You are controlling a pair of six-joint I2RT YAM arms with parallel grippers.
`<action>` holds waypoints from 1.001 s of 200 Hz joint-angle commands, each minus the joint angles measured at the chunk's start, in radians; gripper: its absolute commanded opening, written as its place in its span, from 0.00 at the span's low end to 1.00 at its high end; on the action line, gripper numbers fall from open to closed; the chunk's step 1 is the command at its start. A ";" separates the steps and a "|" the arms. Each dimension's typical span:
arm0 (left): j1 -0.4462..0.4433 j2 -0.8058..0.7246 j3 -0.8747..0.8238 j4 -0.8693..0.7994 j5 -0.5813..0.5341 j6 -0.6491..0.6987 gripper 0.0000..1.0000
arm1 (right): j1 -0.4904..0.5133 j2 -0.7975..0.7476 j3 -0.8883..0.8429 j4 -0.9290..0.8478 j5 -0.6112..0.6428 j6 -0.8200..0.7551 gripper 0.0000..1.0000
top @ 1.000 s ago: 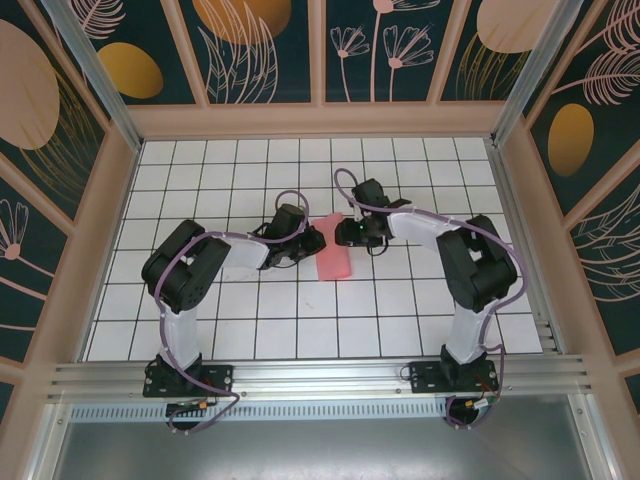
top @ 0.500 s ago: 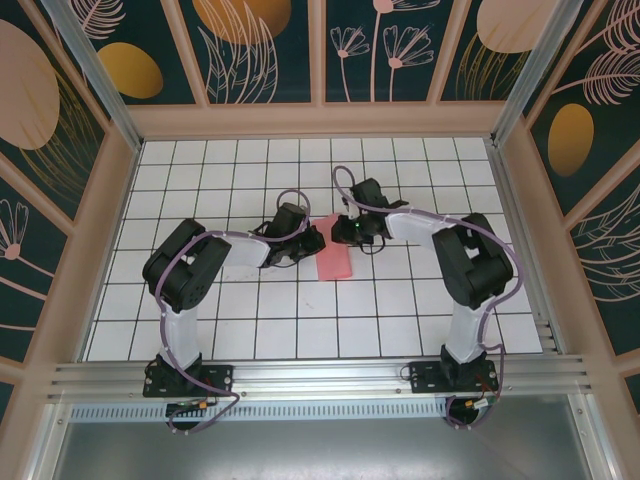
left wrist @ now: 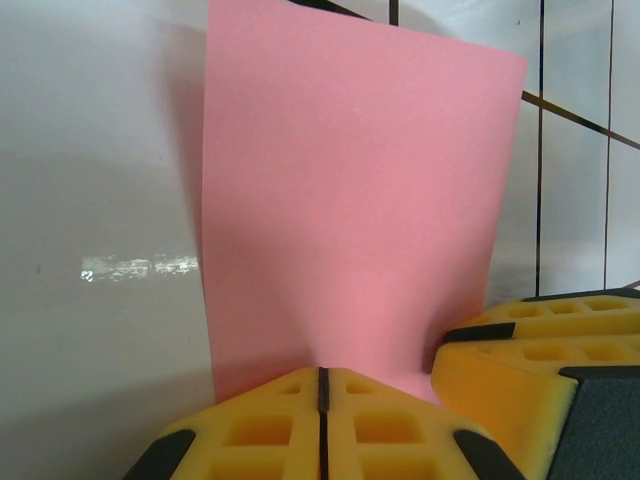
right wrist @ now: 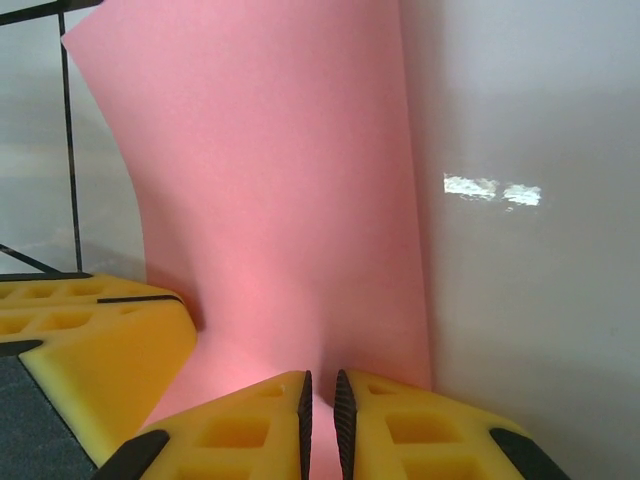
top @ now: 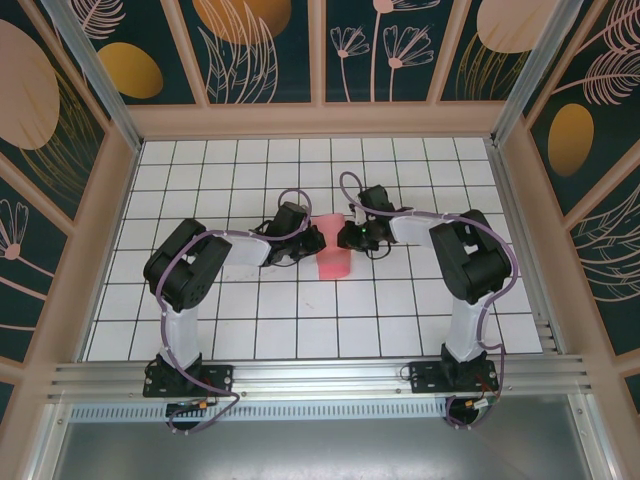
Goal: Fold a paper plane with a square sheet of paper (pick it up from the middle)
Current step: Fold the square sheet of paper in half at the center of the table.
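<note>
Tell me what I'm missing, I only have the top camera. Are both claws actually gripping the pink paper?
Observer: In the left wrist view, the left claw is shut on the paper, at the edge nearest its camera.
Operator: And the right one?
Observer: In the right wrist view, the right claw isn't pinching the paper. A thin slit shows between its pads, with pink running into it.
Operator: How close together are they?
Observer: Side by side. In the left wrist view, one of the right claw's pads sits just right of the left claw.
</note>
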 commanded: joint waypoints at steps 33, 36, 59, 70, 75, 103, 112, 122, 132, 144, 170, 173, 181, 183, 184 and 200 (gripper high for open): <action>0.001 0.088 -0.017 -0.104 -0.041 0.036 0.09 | -0.006 -0.074 -0.024 -0.014 -0.005 -0.001 0.22; -0.001 0.085 -0.016 -0.102 -0.038 0.037 0.09 | -0.007 -0.080 -0.023 -0.015 -0.003 -0.002 0.22; -0.001 0.065 -0.009 -0.088 -0.014 0.036 0.10 | -0.007 -0.126 -0.033 -0.033 0.065 -0.005 0.27; 0.001 0.056 -0.010 -0.080 -0.004 0.037 0.11 | -0.005 -0.146 -0.043 -0.040 0.116 -0.006 0.32; 0.001 0.050 -0.010 -0.077 0.001 0.037 0.11 | -0.005 -0.153 -0.047 -0.041 0.136 -0.008 0.34; 0.001 0.035 -0.010 -0.057 0.026 0.036 0.12 | 0.002 -0.137 -0.048 -0.064 0.197 -0.024 0.45; 0.000 0.031 -0.012 -0.049 0.032 0.035 0.12 | 0.006 -0.122 -0.044 -0.068 0.200 -0.029 0.46; 0.000 0.028 -0.010 -0.048 0.035 0.033 0.12 | 0.014 -0.106 -0.035 -0.075 0.196 -0.037 0.46; 0.000 0.025 -0.010 -0.044 0.038 0.032 0.13 | 0.022 -0.088 -0.021 -0.084 0.196 -0.045 0.47; -0.001 0.024 -0.010 -0.040 0.040 0.030 0.13 | 0.033 -0.067 -0.005 -0.094 0.196 -0.055 0.47; 0.000 0.003 -0.010 -0.026 0.040 0.021 0.15 | 0.039 -0.027 0.014 -0.107 0.206 -0.058 0.42; 0.000 0.000 -0.010 -0.024 0.039 0.019 0.16 | 0.039 -0.023 0.015 -0.110 0.211 -0.057 0.41; 0.000 -0.014 -0.009 -0.024 0.030 0.015 0.18 | 0.039 -0.014 0.015 -0.114 0.223 -0.055 0.40; -0.001 -0.017 -0.010 -0.022 0.027 0.015 0.19 | 0.039 -0.011 0.015 -0.115 0.225 -0.054 0.39; -0.001 -0.019 -0.010 -0.023 0.026 0.014 0.19 | 0.039 -0.010 0.015 -0.115 0.226 -0.054 0.39; 0.001 -0.054 -0.009 -0.021 -0.014 0.004 0.23 | 0.039 -0.003 0.008 -0.114 0.233 -0.052 0.36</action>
